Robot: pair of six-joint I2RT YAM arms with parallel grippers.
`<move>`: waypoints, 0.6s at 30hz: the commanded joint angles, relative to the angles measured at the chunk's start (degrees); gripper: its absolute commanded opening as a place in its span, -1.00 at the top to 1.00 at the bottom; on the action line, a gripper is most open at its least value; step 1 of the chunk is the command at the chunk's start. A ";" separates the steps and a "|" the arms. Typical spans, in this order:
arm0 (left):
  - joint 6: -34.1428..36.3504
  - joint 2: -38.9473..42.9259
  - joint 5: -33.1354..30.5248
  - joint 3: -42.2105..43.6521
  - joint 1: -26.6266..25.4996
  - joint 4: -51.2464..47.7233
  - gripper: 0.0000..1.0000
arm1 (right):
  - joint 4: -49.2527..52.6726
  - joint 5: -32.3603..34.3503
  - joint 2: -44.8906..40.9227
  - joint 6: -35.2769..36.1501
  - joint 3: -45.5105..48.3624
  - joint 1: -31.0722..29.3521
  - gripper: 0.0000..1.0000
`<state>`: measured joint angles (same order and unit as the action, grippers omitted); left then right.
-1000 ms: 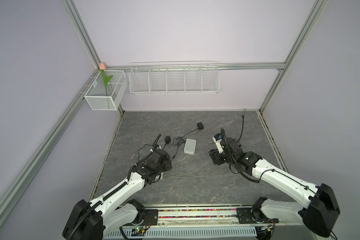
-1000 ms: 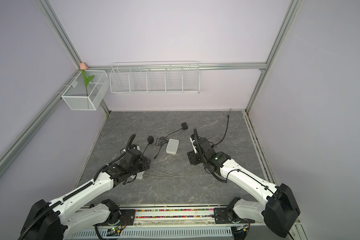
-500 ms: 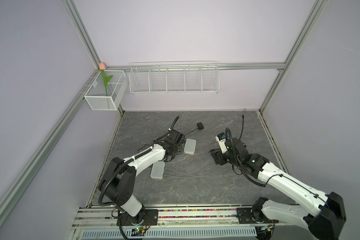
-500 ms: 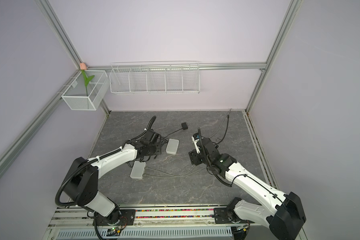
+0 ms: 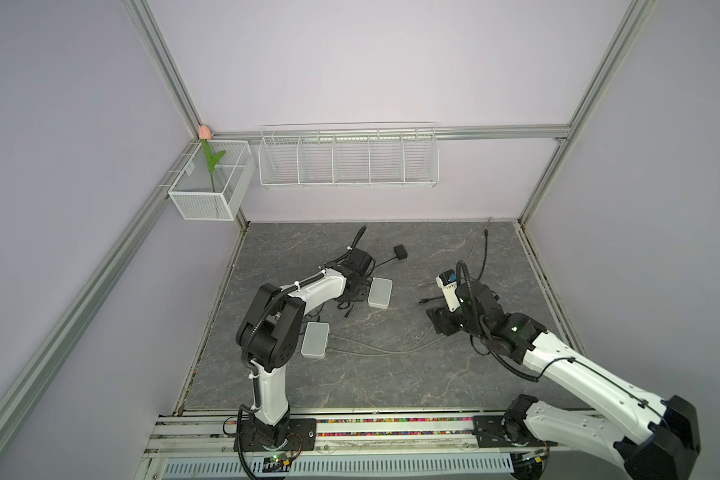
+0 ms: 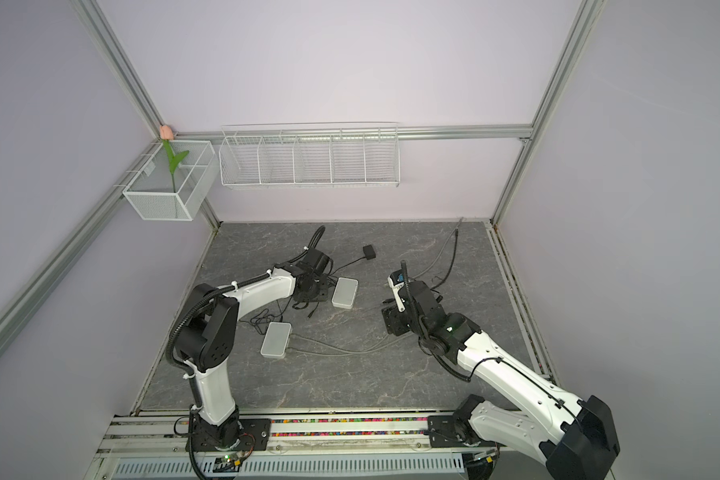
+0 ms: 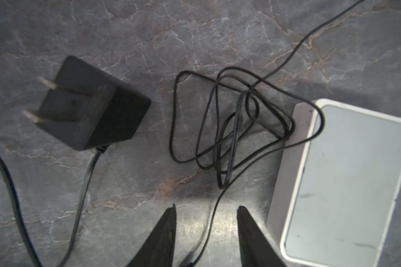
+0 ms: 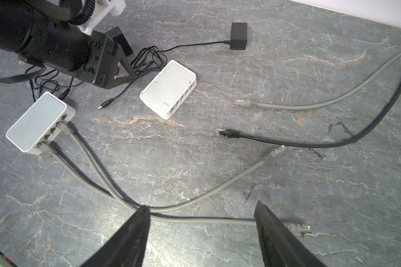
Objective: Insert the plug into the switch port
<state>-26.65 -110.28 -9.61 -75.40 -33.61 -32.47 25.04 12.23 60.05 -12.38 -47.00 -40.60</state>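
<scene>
L hand: fingers apart, mid gap, low over table, nothing clamped. Thin black cord runs between the fingers w/o being pinched. Its tangle sits just beside far switch, one loop draped over the switch corner. Pronged adapter lies on its side on the opposite side of the tangle from the switch.

R hand: wide open, empty, above table. One grey cable crosses the table under it.

Barrel plug: loose on table btwn far switch and near switch, on the end of a thin black cord, not in any port. Far switch's port row faces the R hand side. Near switch has grey cables plugged into its port row.

Other loose ends on table, well apart from both switches: grey RJ45 end, black RJ45 end. 2nd adapter lies nearer the back wall.
</scene>
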 commanded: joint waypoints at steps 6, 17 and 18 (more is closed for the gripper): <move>1.47 -4.19 0.67 -2.04 0.07 -2.02 0.31 | 0.01 0.42 -1.25 -0.07 1.28 -0.06 -0.50; 1.30 -2.16 1.06 1.11 -0.36 -0.32 1.00 | 0.09 0.47 -2.98 -0.26 2.23 -0.07 -0.52; 1.32 -0.61 0.95 1.54 -0.32 -0.39 1.00 | 0.17 0.47 -3.25 -0.22 2.19 -0.06 -0.52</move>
<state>-25.21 -113.43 -8.99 -75.79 -33.61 -31.97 25.02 12.23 58.13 -12.40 -45.52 -40.60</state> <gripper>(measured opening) 0.047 0.759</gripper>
